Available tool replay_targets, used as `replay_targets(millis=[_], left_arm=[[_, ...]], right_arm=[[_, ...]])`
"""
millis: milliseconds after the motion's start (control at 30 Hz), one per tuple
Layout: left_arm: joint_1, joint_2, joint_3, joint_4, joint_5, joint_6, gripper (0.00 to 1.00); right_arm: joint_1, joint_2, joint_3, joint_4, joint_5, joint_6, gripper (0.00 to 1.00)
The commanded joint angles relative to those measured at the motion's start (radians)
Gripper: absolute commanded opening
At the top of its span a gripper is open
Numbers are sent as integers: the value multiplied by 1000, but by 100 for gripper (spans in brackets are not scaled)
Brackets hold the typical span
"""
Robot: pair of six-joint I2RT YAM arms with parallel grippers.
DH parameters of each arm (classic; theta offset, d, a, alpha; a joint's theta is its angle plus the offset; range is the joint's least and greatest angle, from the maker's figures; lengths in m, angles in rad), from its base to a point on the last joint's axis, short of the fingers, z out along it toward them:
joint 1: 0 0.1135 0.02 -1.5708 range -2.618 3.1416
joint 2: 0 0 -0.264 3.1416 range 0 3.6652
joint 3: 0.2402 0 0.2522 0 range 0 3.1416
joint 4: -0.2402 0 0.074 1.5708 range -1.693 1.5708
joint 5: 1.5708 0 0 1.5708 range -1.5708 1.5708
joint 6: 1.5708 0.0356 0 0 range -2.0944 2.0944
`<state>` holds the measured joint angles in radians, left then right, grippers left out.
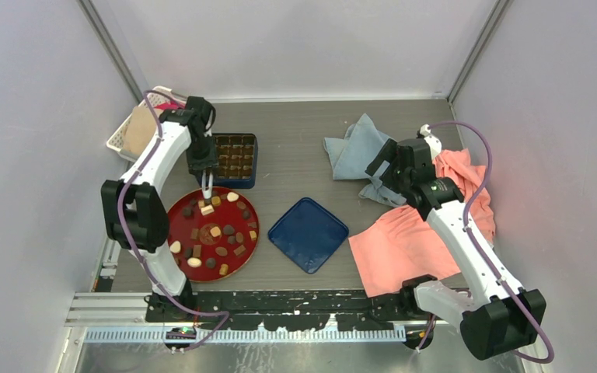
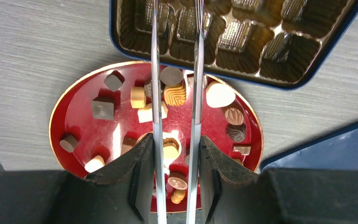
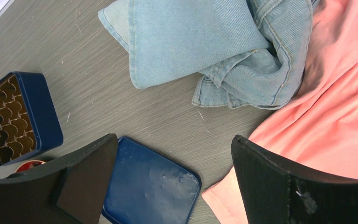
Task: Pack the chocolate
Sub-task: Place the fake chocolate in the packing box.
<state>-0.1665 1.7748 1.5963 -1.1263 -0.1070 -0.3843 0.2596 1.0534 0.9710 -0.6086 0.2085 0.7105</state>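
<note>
The chocolate (image 2: 174,94), brown, tan and cream pieces, lies scattered on the red plate (image 2: 79,112) at lower left of the top view. Over the plate's upper edge hang the tongs (image 1: 206,185), clamped between the fingers of the left gripper (image 2: 175,144), the two blades standing apart. Just above the plate sits the blue box (image 1: 255,159) with its gold tray of cells. The blue lid (image 1: 308,233) lies flat right of the plate, at centre. The right gripper (image 3: 175,140) hovers with its jaws spread wide and nothing between them, above the table by a denim cloth (image 3: 191,42) and a pink cloth (image 3: 340,107) at right. A white basket (image 1: 128,128) stands upper left.
</note>
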Motion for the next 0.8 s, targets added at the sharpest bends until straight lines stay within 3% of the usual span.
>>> replay_targets(millis=[0,533,767], left_arm=[[28,15,76,44,20,12,26],[56,129,159,71,-4,16,26],[59,149,163,60,1,26,37]], right_arm=[[3,10,46,24,19,-9,97],[1,8,52,18,22,-13,97],[3,11,51,18,22,-10,97]])
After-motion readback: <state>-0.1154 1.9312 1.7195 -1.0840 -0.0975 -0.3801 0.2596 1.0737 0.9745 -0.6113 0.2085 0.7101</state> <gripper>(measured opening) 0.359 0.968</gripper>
